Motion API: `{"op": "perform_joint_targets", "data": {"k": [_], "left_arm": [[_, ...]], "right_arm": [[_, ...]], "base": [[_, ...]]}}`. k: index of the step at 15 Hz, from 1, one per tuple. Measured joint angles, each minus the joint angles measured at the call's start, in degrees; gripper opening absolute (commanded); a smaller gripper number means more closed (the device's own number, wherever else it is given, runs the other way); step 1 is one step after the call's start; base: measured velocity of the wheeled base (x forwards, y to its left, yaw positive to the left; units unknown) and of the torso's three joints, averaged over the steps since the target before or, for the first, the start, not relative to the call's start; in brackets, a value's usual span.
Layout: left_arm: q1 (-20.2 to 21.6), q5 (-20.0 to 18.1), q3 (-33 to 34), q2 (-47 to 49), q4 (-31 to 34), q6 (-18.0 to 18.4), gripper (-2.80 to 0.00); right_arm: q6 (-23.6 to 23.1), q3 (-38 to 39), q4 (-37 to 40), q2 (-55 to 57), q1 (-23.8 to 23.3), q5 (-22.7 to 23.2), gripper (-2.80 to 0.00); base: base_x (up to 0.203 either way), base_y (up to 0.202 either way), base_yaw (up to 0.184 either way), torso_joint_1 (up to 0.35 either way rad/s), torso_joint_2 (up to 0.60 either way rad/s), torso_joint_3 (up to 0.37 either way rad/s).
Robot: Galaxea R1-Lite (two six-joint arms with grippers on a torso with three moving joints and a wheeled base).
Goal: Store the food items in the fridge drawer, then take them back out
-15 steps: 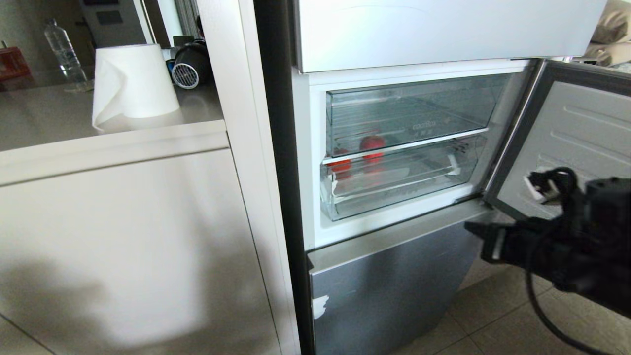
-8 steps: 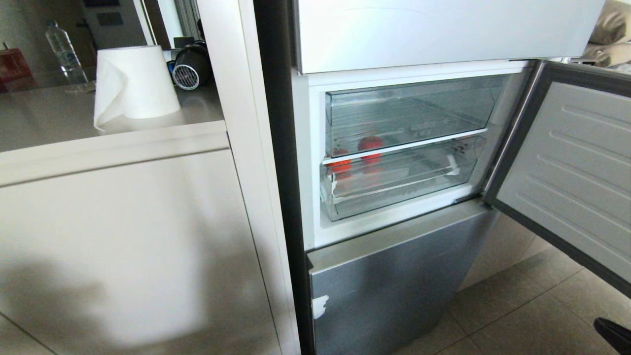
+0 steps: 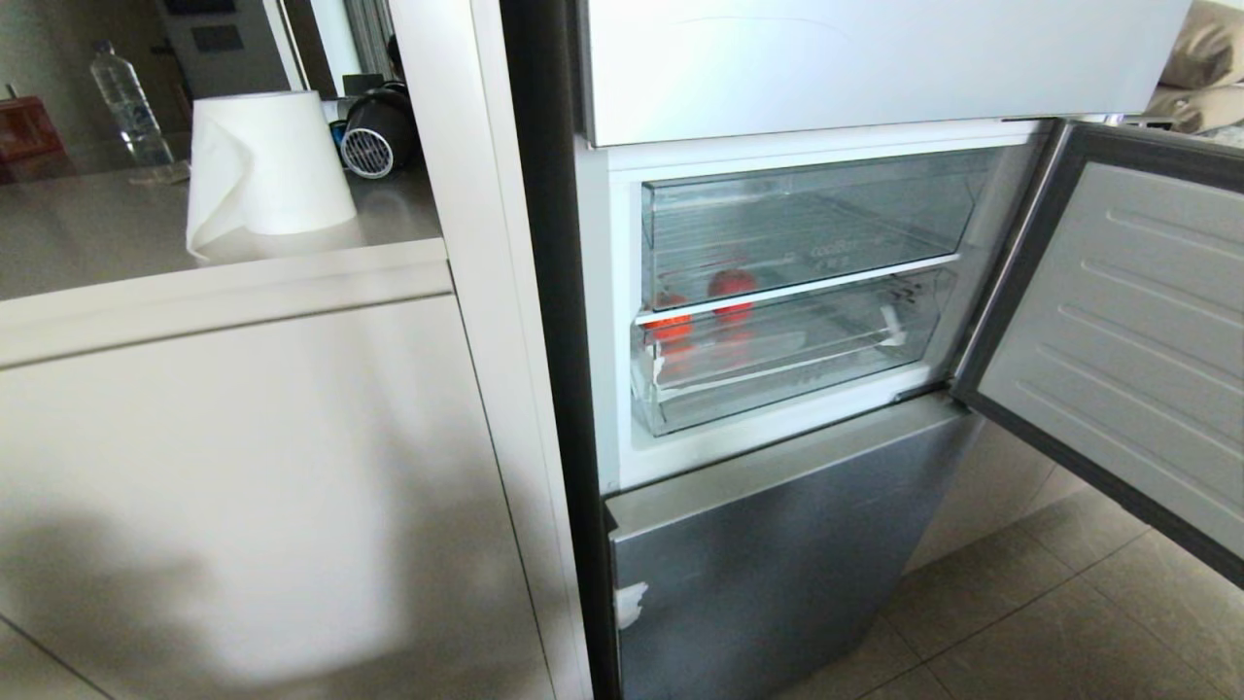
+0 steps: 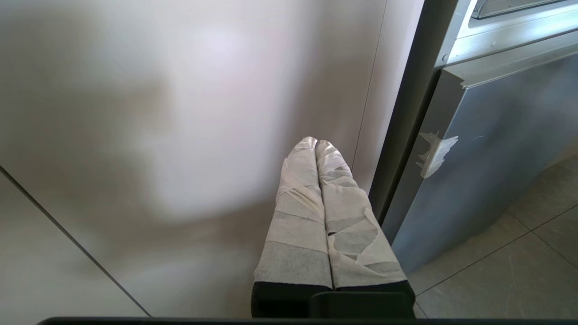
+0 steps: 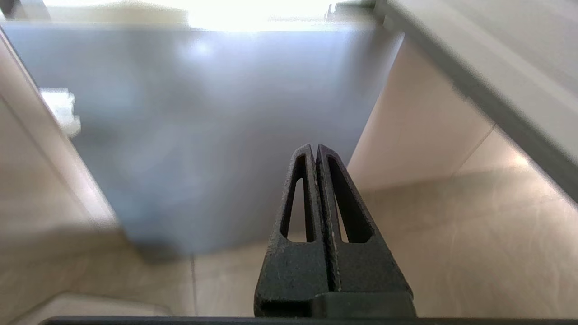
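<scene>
Fridge with its middle compartment door point(image 3: 1118, 331) swung open toward the robot's right, seen from the head camera. Two clear plastic drawers sit one above the other inside. The upper, deeper drawer point(image 3: 816, 224) carries faint lettering on its front. Below it lies the fridge drawer point(image 3: 777, 374), wide and shallow, pushed in, with white tape scraps point(image 3: 658, 371) at its front left corner. Behind the white rail dividing the two drawers, toward the rear left of the compartment, a red round fruit point(image 3: 731, 284) shows through the clear plastic; a second red shape point(image 3: 671, 326) lies nearer the left wall, and which drawer holds either cannot be told. The grey lower fridge door point(image 3: 768, 554) is closed and bears a torn white sticker point(image 3: 630, 603) near its upper left corner.

Neither arm appears in the head view. The left tool point(image 4: 316, 142), its fingers wrapped in white tape, is fully closed and empty, pointing at the pale cabinet panel point(image 4: 180, 113) beside the lower fridge door. The right tool point(image 5: 314, 148), black, has its fingers pressed together with nothing between them; it faces the lower fridge door, low over the tiled floor point(image 5: 474, 234).

On the table to the left of the fridge stand a paper towel roll point(image 3: 262, 165) near its front edge and a water bottle point(image 3: 121, 97) farther back.
</scene>
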Motion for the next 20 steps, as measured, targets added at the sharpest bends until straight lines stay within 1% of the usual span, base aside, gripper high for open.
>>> {"op": "perform_joint_targets", "data": {"k": [4, 6, 12, 20], "left_arm": [[0.0, 0.0, 0.0, 0.0, 0.0, 0.0, -2.80], [0.0, 0.0, 0.0, 0.0, 0.0, 0.0, -2.80], [0.0, 0.0, 0.0, 0.0, 0.0, 0.0, -2.80], [0.0, 0.0, 0.0, 0.0, 0.0, 0.0, -2.80]], "right_arm": [[0.1, 0.2, 0.1, -3.3, -0.5, -0.3, -2.80], [0.0, 0.2, 0.2, -3.8, -0.6, -1.0, -2.80], [0.0, 0.2, 0.3, -4.0, -0.6, -1.0, -2.80], [0.2, 0.2, 0.3, -4.0, -0.6, -1.0, -2.80]], "base": [[0.000, 0.000, 0.000, 0.000, 0.00, 0.000], [0.000, 0.000, 0.000, 0.000, 0.00, 0.000], [0.000, 0.000, -0.009, 0.000, 0.00, 0.001], [0.000, 0.006, -0.168, 0.001, 0.00, 0.003]]}}
